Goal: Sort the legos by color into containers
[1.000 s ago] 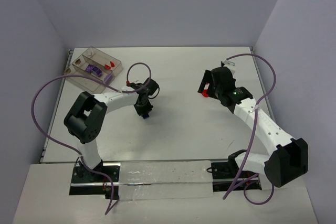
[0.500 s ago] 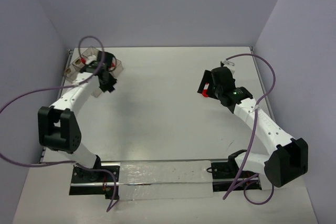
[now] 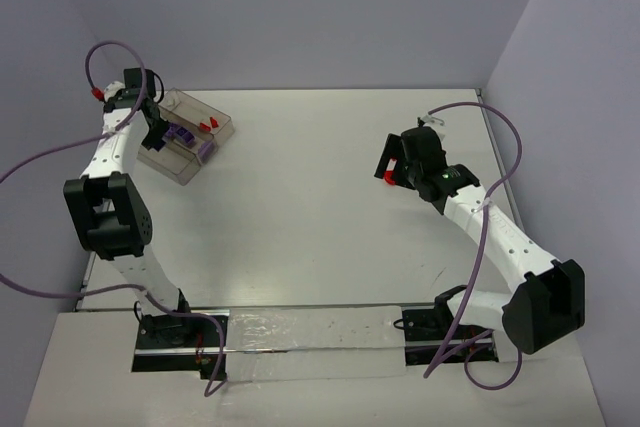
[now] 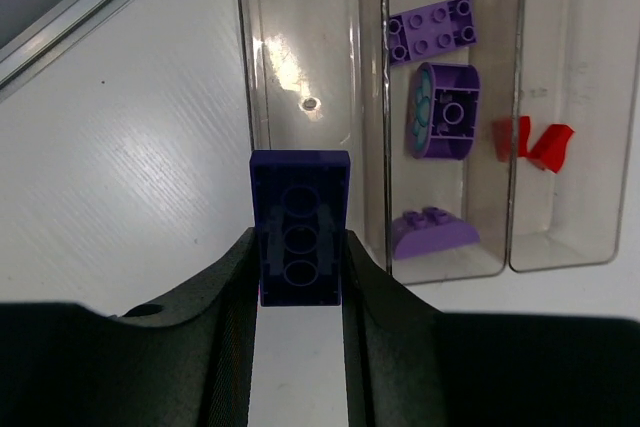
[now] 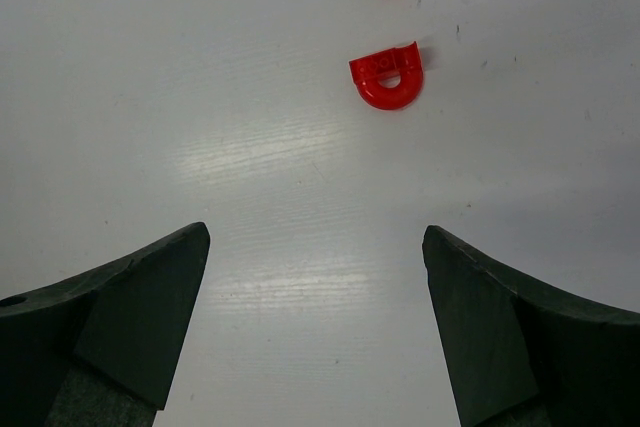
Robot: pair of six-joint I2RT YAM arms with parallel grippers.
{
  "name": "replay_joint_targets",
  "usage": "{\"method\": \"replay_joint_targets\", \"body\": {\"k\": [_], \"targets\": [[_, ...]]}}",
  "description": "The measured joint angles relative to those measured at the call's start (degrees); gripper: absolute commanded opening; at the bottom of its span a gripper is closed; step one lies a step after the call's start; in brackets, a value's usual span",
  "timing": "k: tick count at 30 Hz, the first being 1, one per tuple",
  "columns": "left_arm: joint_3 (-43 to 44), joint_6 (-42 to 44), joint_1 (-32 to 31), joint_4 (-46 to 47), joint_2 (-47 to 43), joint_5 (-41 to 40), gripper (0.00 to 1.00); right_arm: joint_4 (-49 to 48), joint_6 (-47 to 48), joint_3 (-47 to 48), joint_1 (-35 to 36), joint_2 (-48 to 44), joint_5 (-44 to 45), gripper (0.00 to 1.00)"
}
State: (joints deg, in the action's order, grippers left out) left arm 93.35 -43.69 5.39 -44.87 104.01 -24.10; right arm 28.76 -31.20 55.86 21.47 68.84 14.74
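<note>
Your left gripper [image 4: 300,259] pinches a dark blue brick [image 4: 300,187] over the near end of the tray [image 4: 243,67]. Beyond it, purple bricks [image 4: 432,29] fill the middle compartment and red pieces [image 4: 540,143] the next. Your right gripper [image 5: 315,247] gapes wide above the table [image 5: 200,97], with a rounded red piece [image 5: 388,79] ahead.

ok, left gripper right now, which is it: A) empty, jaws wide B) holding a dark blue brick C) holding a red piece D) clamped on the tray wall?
B: in the left wrist view a dark blue brick sits pinched between the fingers of the left gripper, with the tray just beyond it.
</note>
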Motion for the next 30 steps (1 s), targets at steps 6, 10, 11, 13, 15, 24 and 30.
{"method": "replay_joint_targets", "body": {"k": [6, 10, 11, 13, 15, 24, 30], "targets": [[1.5, 0.6, 1.1, 0.1, 6.1, 0.6, 0.17, 0.0, 0.0, 0.0, 0.0, 0.1, 0.0, 0.95], [2.3, 0.6, 1.4, 0.2, 8.0, 0.9, 0.3, 0.0, 0.0, 0.0, 0.0, 0.6, 0.0, 0.95], [2.5, 0.6, 1.5, 0.3, 8.4, 0.9, 0.41, 0.0, 0.0, 0.0, 0.0, 0.9, 0.0, 0.95], [2.7, 0.5, 1.5, 0.6, 9.0, 0.9, 0.56, 0.0, 0.0, 0.0, 0.0, 1.1, 0.0, 0.95], [2.7, 0.4, 1.5, 0.6, 9.5, 1.0, 0.62, 0.0, 0.1, 0.0, 0.0, 1.2, 0.0, 0.95], [3.1, 0.9, 1.5, 1.2, 9.5, 2.3, 0.73, 0.6, 0.4, 0.1, 0.0, 1.1, 1.3, 0.95], [2.9, 3.1, 0.9, 1.8, 4.6, 4.4, 0.75, 1.8, 0.9, 0.6, -0.1, 1.0, 2.9, 0.96]]}}
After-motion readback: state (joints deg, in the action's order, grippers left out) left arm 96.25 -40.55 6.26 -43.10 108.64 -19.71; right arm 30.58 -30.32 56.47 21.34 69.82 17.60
